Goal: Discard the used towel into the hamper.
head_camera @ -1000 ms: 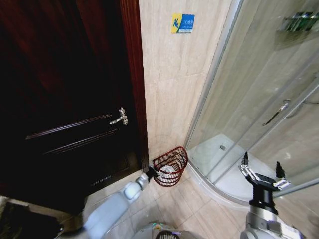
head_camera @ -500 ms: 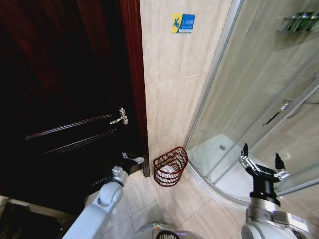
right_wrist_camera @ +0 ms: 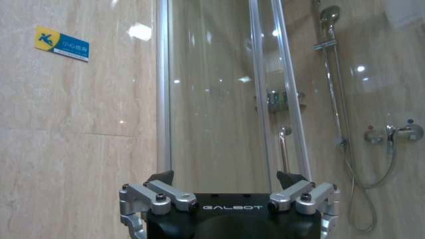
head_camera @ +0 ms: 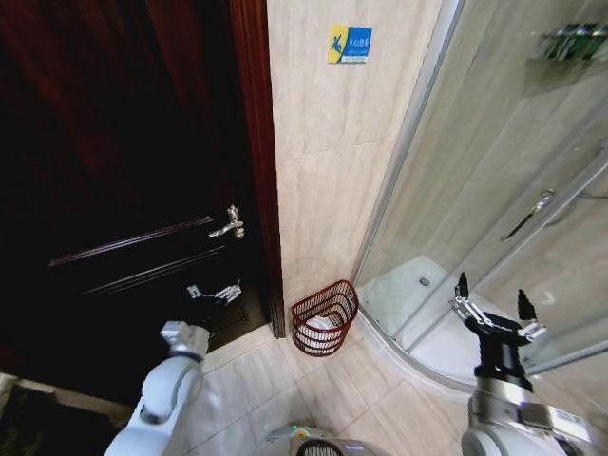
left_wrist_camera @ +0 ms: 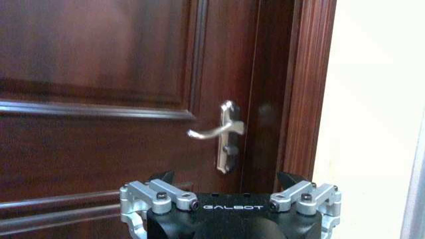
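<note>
Overhead, we see our left gripper raised before the dark door, jaws spread wide and empty, with the hamper on the floor well off to their right, a pale towel inside it, while our right gripper stands wide open by the shower glass. From our left wrist, the door handle lies ahead between the parted jaws. From our right wrist, the open jaws face the glass and the shower hose.
</note>
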Tool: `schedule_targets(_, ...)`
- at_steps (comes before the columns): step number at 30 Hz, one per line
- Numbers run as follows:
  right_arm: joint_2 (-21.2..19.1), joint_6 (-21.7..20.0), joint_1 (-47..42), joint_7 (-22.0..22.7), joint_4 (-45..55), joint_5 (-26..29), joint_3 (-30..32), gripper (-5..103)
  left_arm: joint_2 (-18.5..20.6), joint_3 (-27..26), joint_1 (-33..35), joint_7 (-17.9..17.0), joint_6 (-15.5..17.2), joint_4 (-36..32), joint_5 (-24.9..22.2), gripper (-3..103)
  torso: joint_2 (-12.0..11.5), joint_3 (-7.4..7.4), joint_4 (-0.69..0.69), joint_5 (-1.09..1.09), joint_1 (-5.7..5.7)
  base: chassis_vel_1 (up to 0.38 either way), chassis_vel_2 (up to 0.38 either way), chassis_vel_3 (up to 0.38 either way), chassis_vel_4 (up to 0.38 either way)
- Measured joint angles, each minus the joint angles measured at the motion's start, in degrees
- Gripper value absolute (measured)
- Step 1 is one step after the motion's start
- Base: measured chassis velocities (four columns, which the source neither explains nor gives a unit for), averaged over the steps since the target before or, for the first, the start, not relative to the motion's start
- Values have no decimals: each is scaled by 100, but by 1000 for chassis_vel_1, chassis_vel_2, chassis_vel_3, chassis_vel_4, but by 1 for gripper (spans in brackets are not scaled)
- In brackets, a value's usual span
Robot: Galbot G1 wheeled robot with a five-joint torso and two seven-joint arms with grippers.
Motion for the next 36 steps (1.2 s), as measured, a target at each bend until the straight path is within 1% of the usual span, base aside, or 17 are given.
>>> schedule_targets(5, -4, 51, -29, -53, 0, 90, 35, 100, -329, -33, 258, 1, -56, -365, 133, 100, 0, 0, -1, 1, 0, 0, 0, 0, 0)
schedule_targets(8, -6, 68, -30, -62, -11, 131, 48, 100, -421, -12, 334, -2, -29, -439, 147, 100, -1, 0, -1, 1, 0, 0, 0, 0, 0)
schedule_targets(11, -26, 83, -25, -64, -23, 183, 55, 100, -629, 30, 454, -4, -20, -528, 246, 100, -1, 0, -1, 1, 1, 0, 0, 0, 0)
schedule_targets(22, -53, 197, -36, -90, -78, 225, 8, 100, -674, 94, 472, -23, -23, -531, 321, 100, -1, 0, -1, 1, 1, 0, 0, 0, 0)
schedule_targets(29, 16, 257, -83, -125, -114, 45, -88, 100, -663, 100, 462, -25, -27, -511, 322, 100, -1, 0, -1, 1, 1, 0, 0, 0, 0)
schedule_targets(33, 14, 236, -66, -116, -8, -2, -55, 100, -661, 101, 460, -25, -28, -507, 321, 100, -1, 0, -1, 1, 0, 0, 0, 0, 0)
schedule_targets(36, -50, 99, -55, -31, 254, 50, 70, 100, -658, 103, 457, -25, -30, -501, 321, 100, -1, 0, -1, 0, 1, 0, 0, 0, 0)
